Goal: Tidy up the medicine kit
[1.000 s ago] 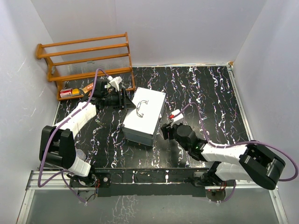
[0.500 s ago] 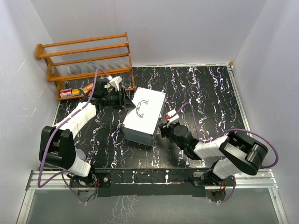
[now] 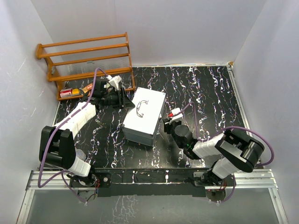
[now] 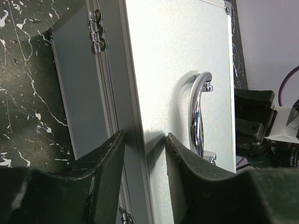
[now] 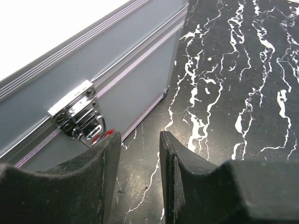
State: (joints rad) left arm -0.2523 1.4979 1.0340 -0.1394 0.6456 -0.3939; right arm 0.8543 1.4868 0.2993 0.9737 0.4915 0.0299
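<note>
Right tool (image 5: 138,140) closer to medicine kit (image 3: 145,116) latch (image 5: 77,114), apart; left tool (image 4: 145,140) unclear; rack (image 3: 88,60) behind

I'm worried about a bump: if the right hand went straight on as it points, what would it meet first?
Probably the chrome latch on the side of the medicine kit, just ahead of the right hand, though depth is unclear.

2 fingers (image 4: 105,179) straddle the medicine kit's (image 4: 168,56) hinged edge, near its handle (image 4: 198,116).
</note>
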